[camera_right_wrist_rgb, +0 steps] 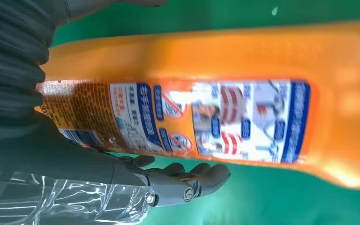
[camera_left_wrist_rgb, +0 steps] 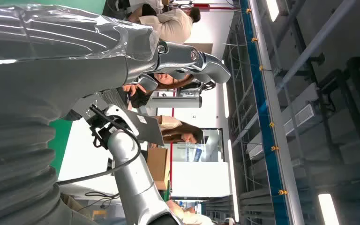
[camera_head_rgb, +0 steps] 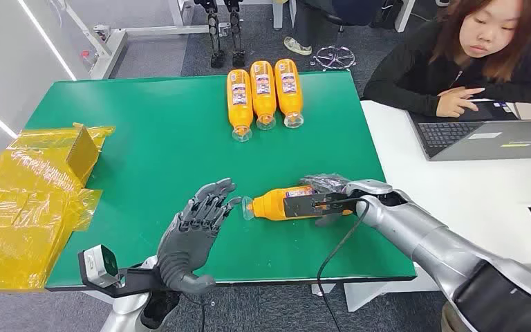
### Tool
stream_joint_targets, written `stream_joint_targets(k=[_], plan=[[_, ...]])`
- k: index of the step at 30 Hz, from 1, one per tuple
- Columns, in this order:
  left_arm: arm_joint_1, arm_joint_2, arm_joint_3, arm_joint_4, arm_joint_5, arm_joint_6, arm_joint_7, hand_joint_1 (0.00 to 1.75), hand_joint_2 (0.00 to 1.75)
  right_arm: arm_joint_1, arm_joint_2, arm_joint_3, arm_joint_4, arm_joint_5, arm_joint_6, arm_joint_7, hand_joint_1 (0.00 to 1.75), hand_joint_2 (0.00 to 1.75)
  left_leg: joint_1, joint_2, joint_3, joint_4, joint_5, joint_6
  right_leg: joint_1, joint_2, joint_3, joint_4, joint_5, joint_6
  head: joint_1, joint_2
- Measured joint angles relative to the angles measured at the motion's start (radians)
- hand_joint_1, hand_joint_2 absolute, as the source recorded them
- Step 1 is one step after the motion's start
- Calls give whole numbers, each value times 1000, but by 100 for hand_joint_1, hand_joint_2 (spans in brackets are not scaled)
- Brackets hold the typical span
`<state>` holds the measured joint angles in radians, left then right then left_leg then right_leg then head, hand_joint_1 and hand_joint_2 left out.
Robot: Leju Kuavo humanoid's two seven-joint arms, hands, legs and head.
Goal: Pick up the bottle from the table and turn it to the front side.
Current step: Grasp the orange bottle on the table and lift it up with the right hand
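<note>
Grasp step in hand; bottle (camera_head_rgb: 280, 204) lying on table (camera_head_rgb: 152, 159) near front edge, cap toward left; right hand (camera_head_rgb: 325, 197) open around bottle body; left hand (camera_head_rgb: 197, 232) spread, empty, beside cap; next likely: grip, lift, roll label to front.

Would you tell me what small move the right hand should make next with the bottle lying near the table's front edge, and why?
Probably close its fingers: the right hand is open around the orange bottle, which lies on its side on the green table, and the open left hand waits by its cap. Gripping it would let it be raised and turned.
</note>
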<state>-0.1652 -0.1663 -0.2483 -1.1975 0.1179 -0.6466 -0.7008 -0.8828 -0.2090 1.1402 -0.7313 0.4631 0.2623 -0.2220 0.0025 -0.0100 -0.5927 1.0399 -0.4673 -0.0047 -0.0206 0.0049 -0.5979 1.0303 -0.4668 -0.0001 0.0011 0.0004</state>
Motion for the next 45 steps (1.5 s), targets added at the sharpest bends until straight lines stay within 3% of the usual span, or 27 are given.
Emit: stream_joint_targets(k=[19, 23, 24, 45], plan=[[-6, 0, -3, 19, -7, -7, 0, 0, 175, 20, 35, -26, 65, 32, -17, -29, 4, 175, 0, 0, 0, 0, 0, 0, 0, 0, 1, 0, 0, 0, 0, 0], [-6, 0, -3, 21, -9, -8, 0, 0, 175, 20, 40, -31, 74, 33, -26, -30, 170, 175, 0, 0, 1, 0, 0, 0, 0, 0, 1, 0, 0, 0, 0, 0], [-6, 0, -3, 21, -10, -8, 0, 0, 175, 21, 41, -34, 76, 34, -33, -32, 175, 175, 0, 0, 1, 0, 0, 0, 0, 0, 1, 0, 0, 0, 0, 0], [-6, 0, -3, 23, -21, -11, 0, 0, 175, 83, 47, -130, 58, 92, -119, -36, 175, 175, 0, 0, 1, 0, 0, 0, 0, 0, 1, 0, 0, 0, 0, 0]])
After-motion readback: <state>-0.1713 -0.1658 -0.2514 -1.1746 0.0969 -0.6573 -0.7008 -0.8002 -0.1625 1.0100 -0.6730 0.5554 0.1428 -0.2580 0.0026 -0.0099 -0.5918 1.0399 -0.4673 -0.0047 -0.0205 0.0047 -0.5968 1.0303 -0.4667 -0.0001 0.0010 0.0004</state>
